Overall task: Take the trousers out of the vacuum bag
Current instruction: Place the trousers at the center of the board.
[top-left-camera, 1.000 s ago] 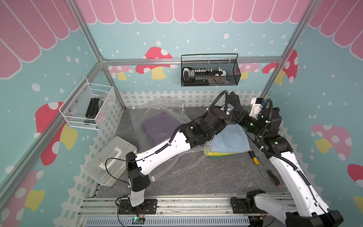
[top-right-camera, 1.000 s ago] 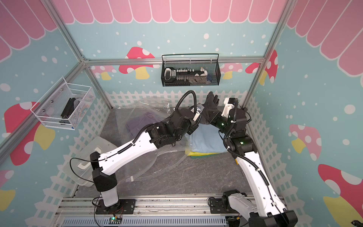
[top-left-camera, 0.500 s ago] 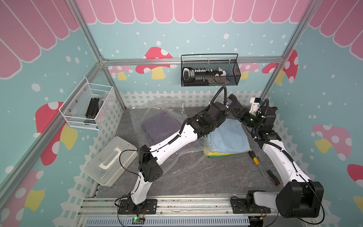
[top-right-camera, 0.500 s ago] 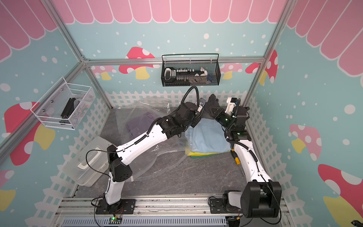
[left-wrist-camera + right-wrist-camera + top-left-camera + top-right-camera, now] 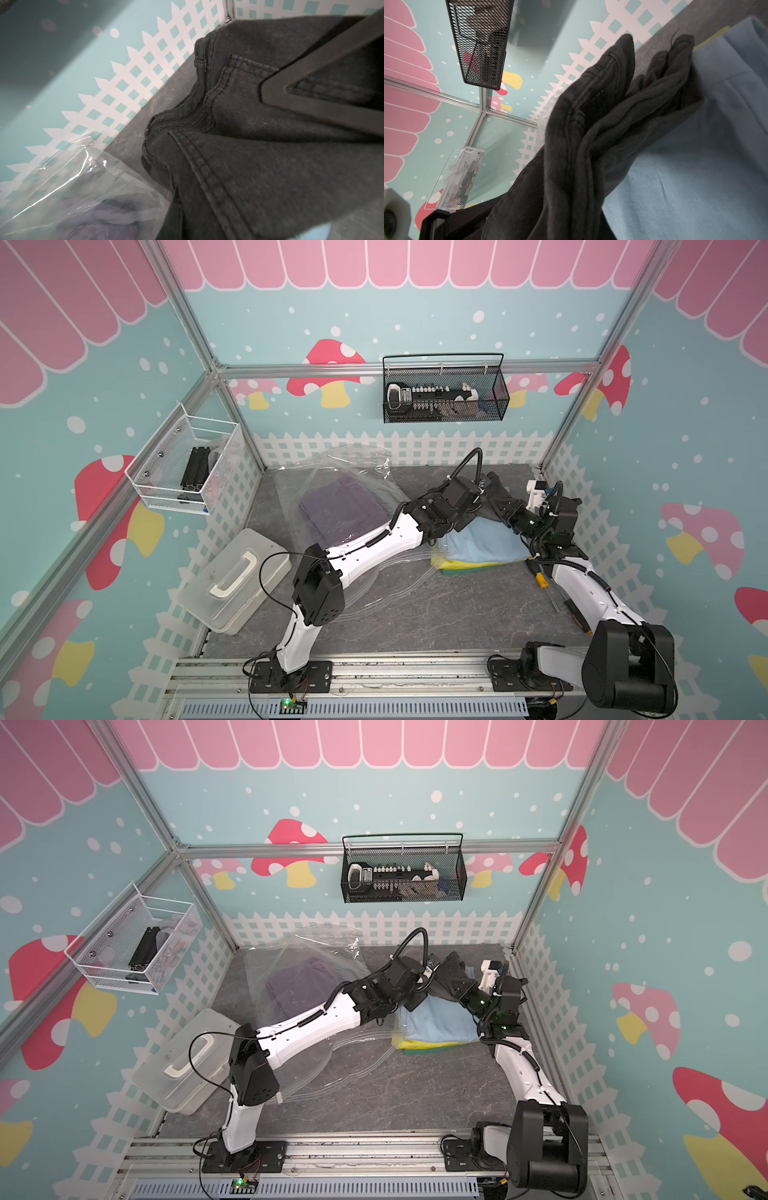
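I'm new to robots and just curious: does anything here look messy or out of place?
The dark trousers are crumpled, unlike the neat folded stack below them. A screwdriver lies loose beside that stack.

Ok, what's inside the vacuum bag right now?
Folded purple trousers show through the clear vacuum bag. Anything beneath that pair is covered by it, and the left arm hides the bag's near end.

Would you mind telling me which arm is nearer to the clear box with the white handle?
Left. The left arm has its elbow just beside the box; the right arm stands across the table, where both hold the dark trousers.
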Tool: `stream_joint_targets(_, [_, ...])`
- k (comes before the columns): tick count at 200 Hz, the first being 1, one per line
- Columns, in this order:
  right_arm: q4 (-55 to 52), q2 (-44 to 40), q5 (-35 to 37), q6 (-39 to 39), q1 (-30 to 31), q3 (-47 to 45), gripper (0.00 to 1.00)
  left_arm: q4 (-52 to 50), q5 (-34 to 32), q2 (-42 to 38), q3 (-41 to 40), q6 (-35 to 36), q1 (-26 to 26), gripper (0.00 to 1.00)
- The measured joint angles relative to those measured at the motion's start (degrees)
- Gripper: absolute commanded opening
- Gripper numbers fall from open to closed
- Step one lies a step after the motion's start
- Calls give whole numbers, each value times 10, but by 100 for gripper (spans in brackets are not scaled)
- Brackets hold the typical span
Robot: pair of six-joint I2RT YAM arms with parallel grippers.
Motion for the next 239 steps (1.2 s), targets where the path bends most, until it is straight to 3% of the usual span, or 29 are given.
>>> stream_joint_targets(22, [2, -22, -9, -3, -11, -30, 0, 19, 30, -20, -44, -18, -3, 0])
stream_joint_targets(75, [-26, -60, -5, -22, -28, -85, 0, 56, 65, -38, -120, -45, -18, 21])
stream_joint_targets(138, [-83, -104, 26, -17, -40, -140, 5, 73, 73, -81, -214, -72, -37, 66])
stream_joint_targets(203, [-179, -147, 70, -44, -43, -150, 37, 76, 109, -165, -307, -113, -47, 71])
stream_joint_targets(239, [-258, -150, 106, -83, -46, -138, 47, 76, 136, -217, -323, -151, -46, 69])
